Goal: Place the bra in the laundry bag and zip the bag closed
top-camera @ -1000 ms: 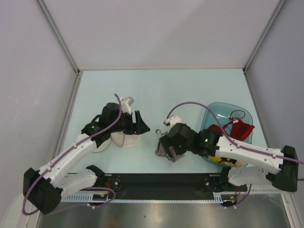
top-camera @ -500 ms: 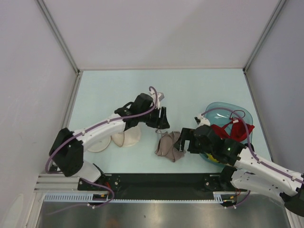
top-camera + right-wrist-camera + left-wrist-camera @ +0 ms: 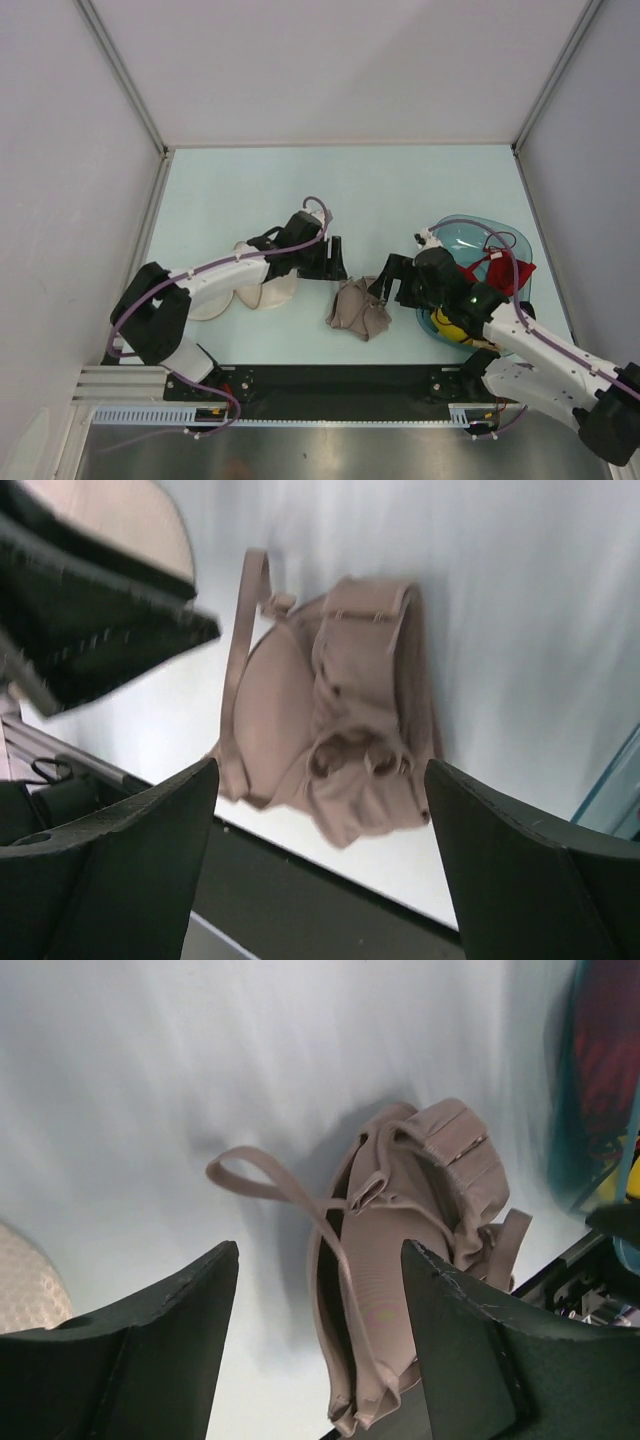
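The taupe bra (image 3: 359, 308) lies crumpled on the table near its front edge, touched by neither gripper. It shows in the left wrist view (image 3: 400, 1250) and in the right wrist view (image 3: 340, 730). My left gripper (image 3: 336, 262) is open and empty, just up and left of the bra. My right gripper (image 3: 387, 282) is open and empty, just right of the bra. The cream-white mesh laundry bag (image 3: 262, 290) lies opened flat as two discs, left of the bra, partly under my left arm; its edge shows in the left wrist view (image 3: 25, 1285).
A translucent teal basket (image 3: 500, 240) stands at the right, holding a red bra (image 3: 505, 270) and a yellow-and-black garment (image 3: 447, 322). The black front rail (image 3: 340, 380) runs just below the bra. Walls enclose the table on three sides.
My right gripper has shifted slightly to the right beside the taupe bra. My left arm has swung from the laundry bag rightward toward the bra.
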Motion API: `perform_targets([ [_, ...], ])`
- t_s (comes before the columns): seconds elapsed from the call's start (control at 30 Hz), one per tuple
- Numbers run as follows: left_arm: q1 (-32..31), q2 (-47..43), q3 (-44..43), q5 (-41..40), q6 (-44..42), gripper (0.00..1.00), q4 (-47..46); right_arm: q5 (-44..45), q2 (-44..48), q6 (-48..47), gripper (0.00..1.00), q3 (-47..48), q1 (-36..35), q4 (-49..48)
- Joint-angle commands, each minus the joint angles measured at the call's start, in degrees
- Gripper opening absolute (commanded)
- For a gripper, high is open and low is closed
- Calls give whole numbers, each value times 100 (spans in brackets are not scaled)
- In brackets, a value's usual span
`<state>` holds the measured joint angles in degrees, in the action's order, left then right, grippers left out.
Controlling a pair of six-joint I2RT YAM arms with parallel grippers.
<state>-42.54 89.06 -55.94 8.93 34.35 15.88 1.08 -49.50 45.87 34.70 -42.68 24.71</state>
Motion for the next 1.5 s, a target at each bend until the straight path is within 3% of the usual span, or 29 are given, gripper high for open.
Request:
perform_targets([
  [0.0, 255, -433, 443, 117, 309, 73, -462, -1179, -481, -920, 89, 11, 856, -1055],
  [0.23, 598, -293, 769, 811, 538, 78, -1077, -1953, -1791, -1660, 88, 292, 1147, -1731],
  [0.5, 739, 226, 831, 1287, 819, 81, -1805, -2270, -2591, -1686, 78, 169, 1148, -2427],
  [0.9, 748, 859, 708, 1278, 1048, 76, -2150, -2410, -2399, -2196, 16, 432, 1016, -2243],
  [1.2, 748, 991, 681, 1190, 933, 75, -2159, -2841, -1792, -2503, 14, 652, 322, -1567],
  [1.47, 748, 869, 751, 1147, 925, 75, -2133, -3448, -2371, -2504, 19, 600, -48, -1829],
])
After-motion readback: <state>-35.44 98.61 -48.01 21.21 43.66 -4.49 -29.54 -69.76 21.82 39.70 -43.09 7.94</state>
